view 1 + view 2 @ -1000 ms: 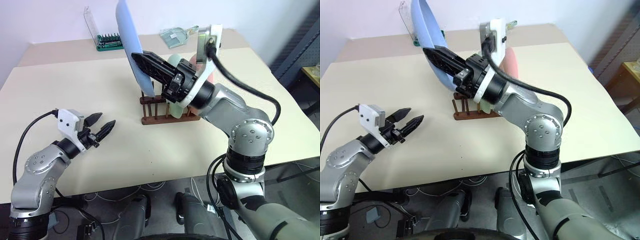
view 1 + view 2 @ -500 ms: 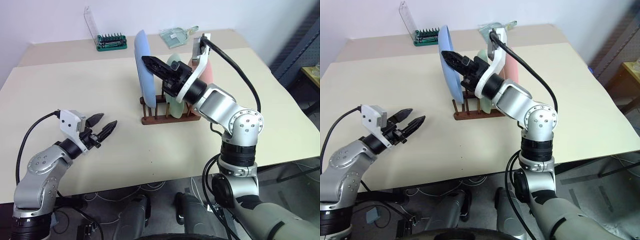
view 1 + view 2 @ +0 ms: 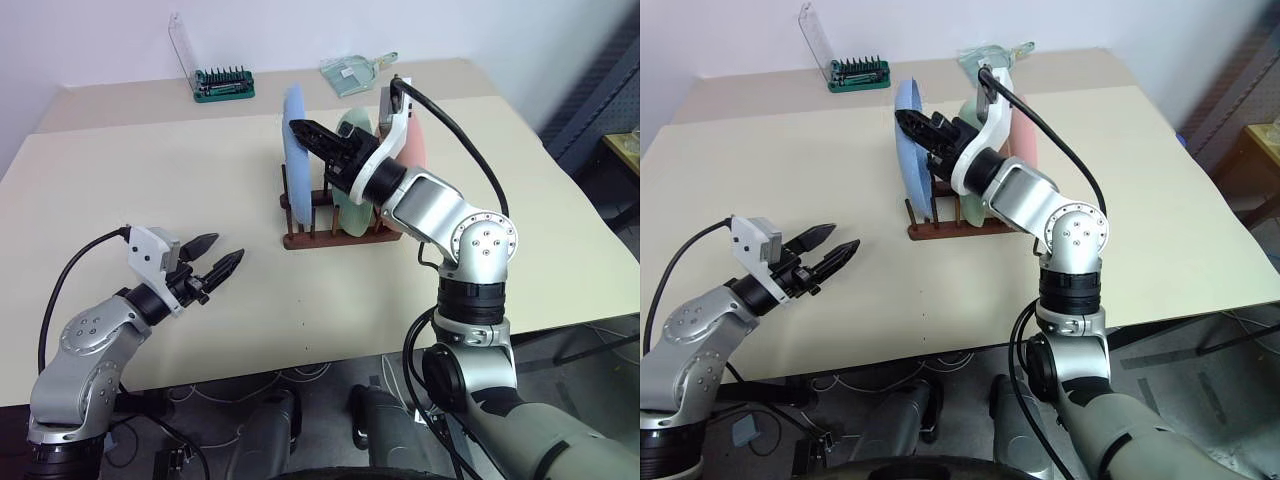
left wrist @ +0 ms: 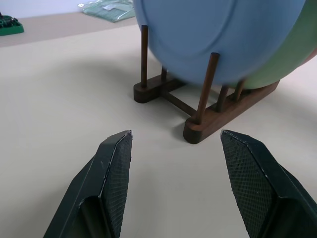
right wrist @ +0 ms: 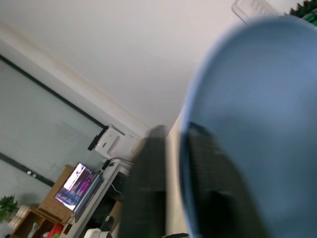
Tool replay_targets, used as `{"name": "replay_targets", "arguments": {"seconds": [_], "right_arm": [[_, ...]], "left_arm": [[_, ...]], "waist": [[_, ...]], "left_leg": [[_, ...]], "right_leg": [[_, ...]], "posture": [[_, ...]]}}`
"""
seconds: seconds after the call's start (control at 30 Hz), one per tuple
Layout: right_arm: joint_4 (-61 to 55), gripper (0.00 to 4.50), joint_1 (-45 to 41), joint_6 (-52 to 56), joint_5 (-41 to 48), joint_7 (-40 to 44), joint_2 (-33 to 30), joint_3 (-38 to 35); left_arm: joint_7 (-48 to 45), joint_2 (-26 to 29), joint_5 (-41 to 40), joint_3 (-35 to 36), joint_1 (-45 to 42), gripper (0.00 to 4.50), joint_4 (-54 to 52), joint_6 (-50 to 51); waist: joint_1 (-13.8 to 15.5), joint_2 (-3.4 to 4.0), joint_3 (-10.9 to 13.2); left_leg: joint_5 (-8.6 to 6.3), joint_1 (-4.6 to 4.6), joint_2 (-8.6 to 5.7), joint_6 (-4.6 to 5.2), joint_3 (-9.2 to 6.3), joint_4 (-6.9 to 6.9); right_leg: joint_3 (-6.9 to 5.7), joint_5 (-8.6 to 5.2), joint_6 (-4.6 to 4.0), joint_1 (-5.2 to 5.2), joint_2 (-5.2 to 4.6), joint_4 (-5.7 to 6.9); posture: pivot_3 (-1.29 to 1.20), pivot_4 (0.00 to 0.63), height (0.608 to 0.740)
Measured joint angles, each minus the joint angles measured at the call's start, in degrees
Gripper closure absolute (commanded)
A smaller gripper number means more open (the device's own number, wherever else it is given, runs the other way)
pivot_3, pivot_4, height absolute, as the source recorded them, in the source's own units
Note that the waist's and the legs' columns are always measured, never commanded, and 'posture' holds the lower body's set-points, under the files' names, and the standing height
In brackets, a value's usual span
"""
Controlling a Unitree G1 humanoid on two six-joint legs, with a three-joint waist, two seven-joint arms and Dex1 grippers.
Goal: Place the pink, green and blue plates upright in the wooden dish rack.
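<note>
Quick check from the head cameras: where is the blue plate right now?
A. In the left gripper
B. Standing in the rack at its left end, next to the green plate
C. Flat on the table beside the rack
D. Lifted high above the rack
B: the blue plate stands between the pegs at the left end of the rack, with the green plate just to the right of it.

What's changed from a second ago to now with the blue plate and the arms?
The right gripper has brought the blue plate down from above into the wooden dish rack, where it now stands upright at the left end. Its fingers straddle the plate's rim. The green plate, pink plate and open left gripper stayed put.
</note>
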Motion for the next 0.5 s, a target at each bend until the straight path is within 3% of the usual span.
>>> {"name": "replay_targets", "arguments": {"seconds": [0.17, 0.5], "right_arm": [[0.0, 0.04, 0.0, -0.1, 0.5, -0.7, 0.0, -0.1], [-0.4, 0.04, -2.3, -0.4, -1.9, 1.6, -2.5, 1.1]], "left_arm": [[0.0, 0.0, 0.0, -0.3, 0.2, 1.57, -0.3, 0.0], [0.0, 0.0, 0.0, -0.6, 0.2, 1.57, -0.3, 0.0]], "waist": [[0.0, 0.0, 0.0], [0.0, 0.02, 0.0]], "left_leg": [[0.0, 0.0, 0.01, 0.0, 0.0, 0.0], [0.0, 0.0, 0.03, 0.0, 0.01, 0.0]], "right_leg": [[0.0, -0.01, -0.01, 0.0, 0.01, 0.0], [-0.01, -0.01, -0.01, -0.01, 0.04, -0.01]], "posture": [[0.0, 0.15, 0.74], [0.0, 0.15, 0.74]]}}
